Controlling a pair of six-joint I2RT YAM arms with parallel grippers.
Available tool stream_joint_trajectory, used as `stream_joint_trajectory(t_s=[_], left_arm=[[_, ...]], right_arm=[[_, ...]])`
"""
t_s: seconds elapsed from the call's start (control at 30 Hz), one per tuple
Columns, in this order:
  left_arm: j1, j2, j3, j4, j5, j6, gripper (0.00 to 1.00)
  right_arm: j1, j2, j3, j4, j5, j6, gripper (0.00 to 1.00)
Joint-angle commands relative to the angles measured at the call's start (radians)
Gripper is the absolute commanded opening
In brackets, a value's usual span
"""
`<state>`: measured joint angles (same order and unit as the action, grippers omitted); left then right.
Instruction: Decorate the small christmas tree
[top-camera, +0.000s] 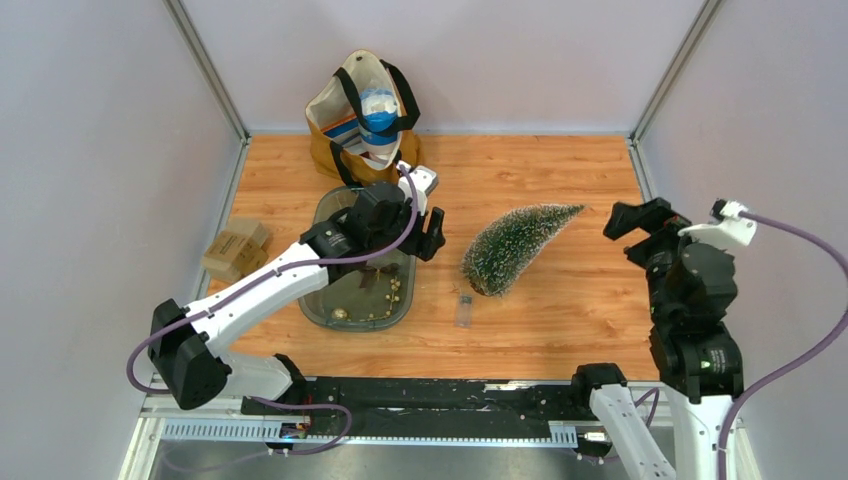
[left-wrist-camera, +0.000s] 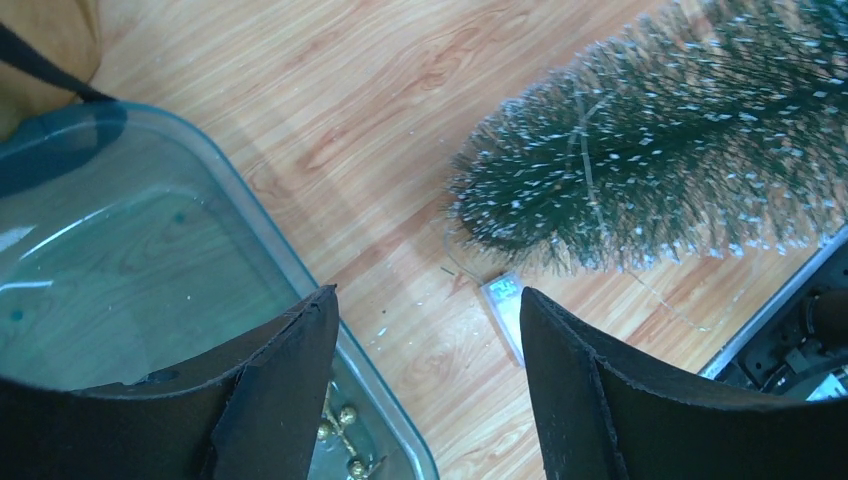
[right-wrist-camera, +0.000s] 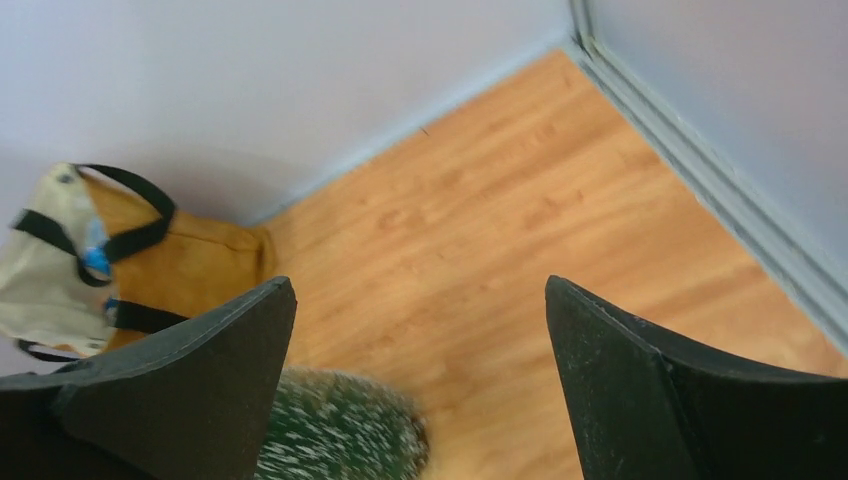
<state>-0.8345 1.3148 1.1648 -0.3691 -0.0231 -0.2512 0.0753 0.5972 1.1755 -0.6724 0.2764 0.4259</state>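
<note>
The top camera looks steeply down from high on the near side of the small christmas tree (top-camera: 515, 248), well away. The left wrist camera hangs close on the tree's left (by its wide end); the right wrist camera faces the back wall from its right. All three share the tree.

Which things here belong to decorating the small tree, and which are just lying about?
For the job: frosted dark green bristly cone tree; gold beads in clear plastic tray.
Lying about: tan cloth tote bag; brown cardboard boxes.
</note>
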Motion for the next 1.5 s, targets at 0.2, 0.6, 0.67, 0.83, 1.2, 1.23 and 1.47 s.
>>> stream_joint_trajectory(t_s=[0.2,0.6,0.67,0.83,1.2,1.23,1.47], left_arm=[[0.038,0.032,-0.01,0.024,0.104,-0.121,0.75],[0.038,0.17,-0.008,0.05,0.127,-0.224,0.7],[0.038,0.178,-0.008,0.052,0.123,-0.235,0.69],[0.038,0.207,-0.008,0.071,0.138,-0.255,0.69],[0.038,0.288,0.039,0.093,0.161,-0.29,0.68],[0.038,0.294,0.045,0.094,0.161,-0.292,0.68],[0.038,0.357,0.093,0.093,0.161,-0.295,0.67]], right_arm=[[-0.023,-0.177,-0.497,-0.164,-0.185,0.338,0.84],[-0.002,0.017,-0.918,0.314,-0.629,0.49,0.32],[0.035,0.1,-0.928,0.405,-0.631,0.496,0.32],[0.127,0.286,-0.929,0.601,-0.579,0.534,0.33],[0.234,0.553,-0.895,0.862,-0.52,0.629,0.34],[0.239,0.572,-0.898,0.887,-0.517,0.642,0.34],[0.247,0.693,-0.855,0.979,-0.503,0.66,0.34]])
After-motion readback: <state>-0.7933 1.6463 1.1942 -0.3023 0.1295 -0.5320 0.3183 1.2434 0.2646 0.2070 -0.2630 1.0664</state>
